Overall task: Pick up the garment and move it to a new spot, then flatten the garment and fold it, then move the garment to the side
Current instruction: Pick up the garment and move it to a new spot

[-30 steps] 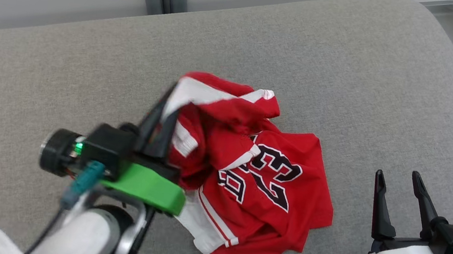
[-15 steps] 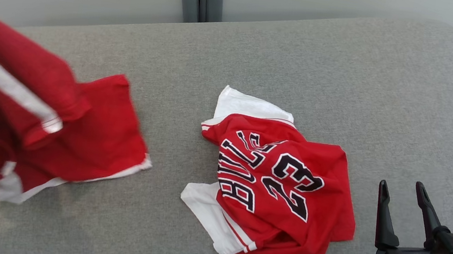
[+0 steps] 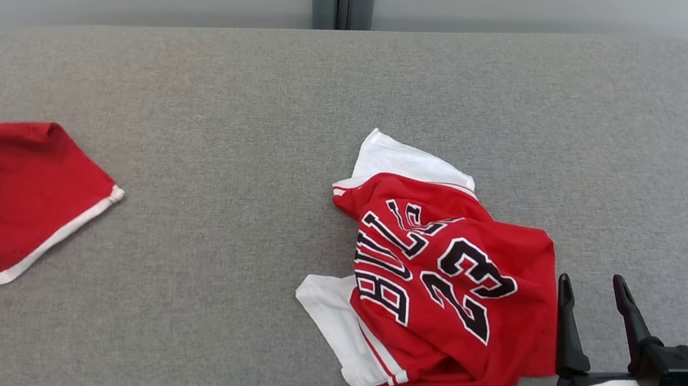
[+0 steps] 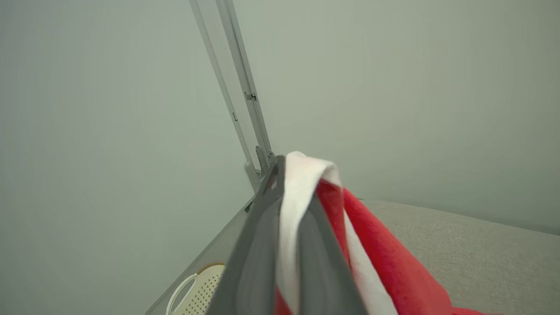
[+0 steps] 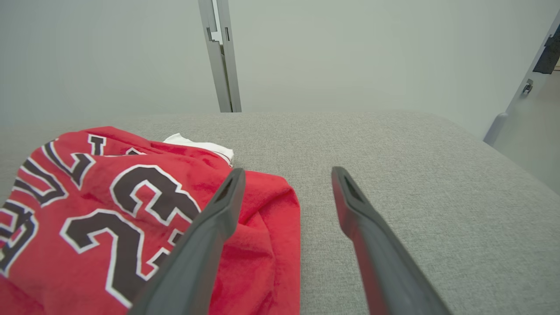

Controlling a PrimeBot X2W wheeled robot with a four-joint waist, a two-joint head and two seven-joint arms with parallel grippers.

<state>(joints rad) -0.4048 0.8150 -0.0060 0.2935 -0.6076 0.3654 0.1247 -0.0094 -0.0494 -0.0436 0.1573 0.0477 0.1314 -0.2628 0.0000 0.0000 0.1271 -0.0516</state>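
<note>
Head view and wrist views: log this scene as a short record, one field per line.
surface: grey fabric cushion
held garment: red shorts with white trim, at the head view's left edge
left gripper: shut on the shorts' white band
other garment: red jersey lettered BULLS 23, crumpled mid-cushion
right gripper: open, holding nothing, beside the jersey's right edge
task stage: shorts picked up, not yet flattened or folded
</note>
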